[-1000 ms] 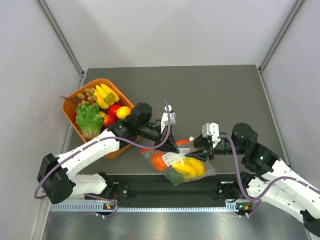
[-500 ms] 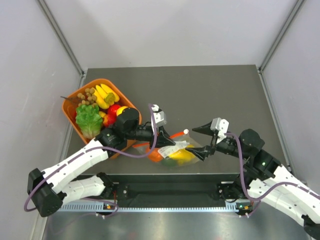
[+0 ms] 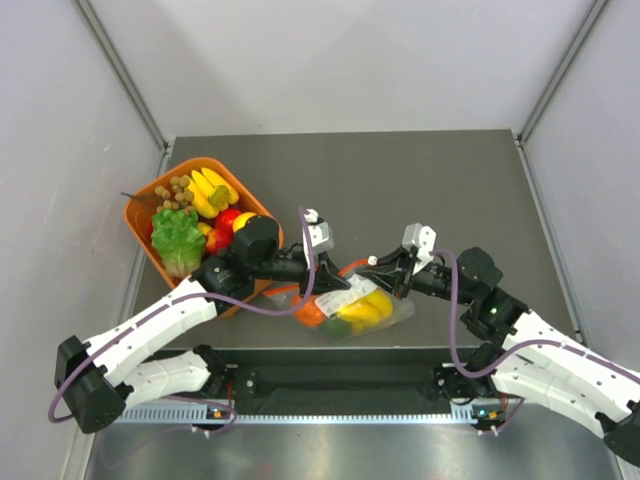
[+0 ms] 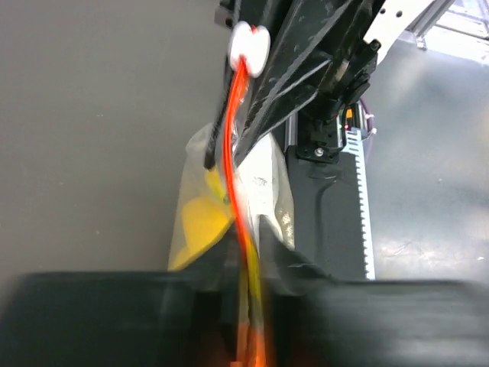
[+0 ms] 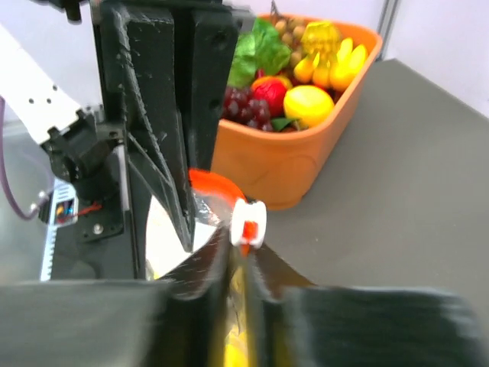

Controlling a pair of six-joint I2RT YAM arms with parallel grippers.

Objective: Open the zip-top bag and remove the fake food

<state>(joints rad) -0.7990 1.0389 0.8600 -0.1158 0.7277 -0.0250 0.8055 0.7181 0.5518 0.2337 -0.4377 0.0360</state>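
The zip-top bag [image 3: 385, 316] hangs crinkled above the table's front part, between my two grippers. Inside it show the fake food pieces: a yellow banana bunch [image 3: 366, 308], an orange-red fruit [image 3: 311, 313] and a dark green one [image 3: 335, 328]. My left gripper [image 3: 336, 286] is shut on the bag's orange-red zip strip [image 4: 243, 222], which runs up to the white slider [image 4: 250, 47]. My right gripper [image 3: 392, 274] is shut on the bag's top edge just under that slider [image 5: 248, 222]. The two grippers face each other, a few centimetres apart.
An orange basket [image 3: 138, 214] at the back left holds lettuce, grapes, bananas and other toy fruit. It also sits close behind the bag in the right wrist view, basket [image 5: 283, 164]. The black base rail [image 3: 340, 380] runs along the table's front edge.
My right gripper opened wide, moved left to the slider and shut on the bag's edge. The left gripper carried the bag slightly back and left, then held still.
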